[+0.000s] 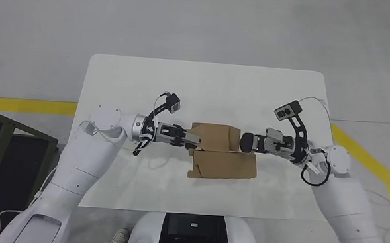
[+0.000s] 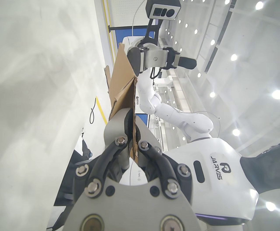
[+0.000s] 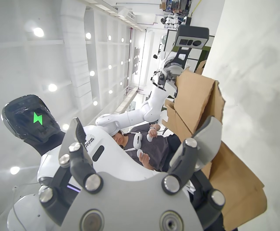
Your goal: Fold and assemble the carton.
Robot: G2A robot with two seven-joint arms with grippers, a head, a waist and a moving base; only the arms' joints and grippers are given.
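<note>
Beneath the carton (image 1: 222, 164), a white table (image 1: 150, 86) stands on grey floor (image 1: 187, 21).

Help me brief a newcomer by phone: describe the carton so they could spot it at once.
Find the white table, then its middle, between the left gripper and right gripper. Above it hangs the carton: brown cardboard, half folded, a wide flap spread toward the robot. It is the only brown thing above the table, pinched at one edge by the left gripper.
</note>
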